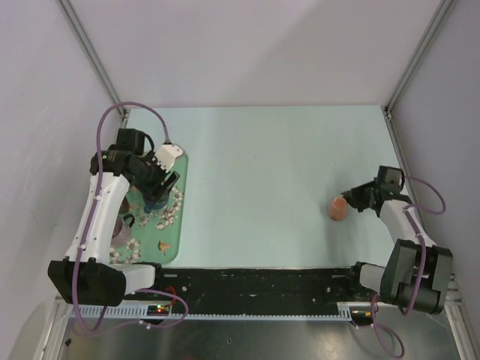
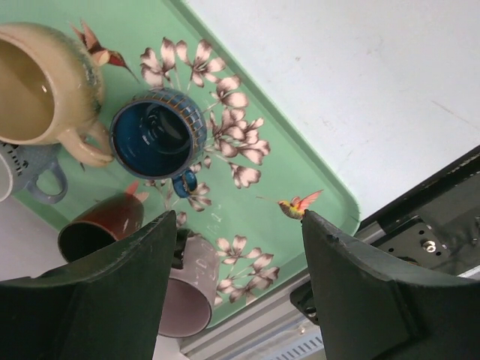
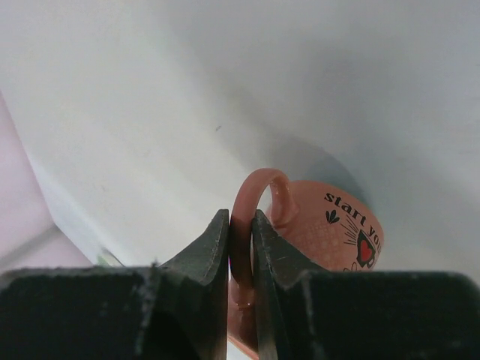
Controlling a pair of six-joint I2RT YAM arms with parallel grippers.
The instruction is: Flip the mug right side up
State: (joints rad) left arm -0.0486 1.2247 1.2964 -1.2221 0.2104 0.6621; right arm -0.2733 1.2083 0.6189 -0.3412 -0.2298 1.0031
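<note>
Both fingers point(image 3: 206, 255) of the right gripper point(image 3: 240, 219) clamped the handle point(image 3: 259, 180) of the salmon-pink ceramic mug point(image 3: 330, 240) near the table's point(image 1: 262, 165) right edge; rotating it upright seemed next.

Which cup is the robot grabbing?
The salmon-pink ceramic mug with black lettering: the right tool pinches its handle, alone on the table, while the rest sit on the green flowered tray.

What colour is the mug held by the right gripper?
The mug is salmon pink with black lettering and a red heart; best seen in the right wrist view.
</note>
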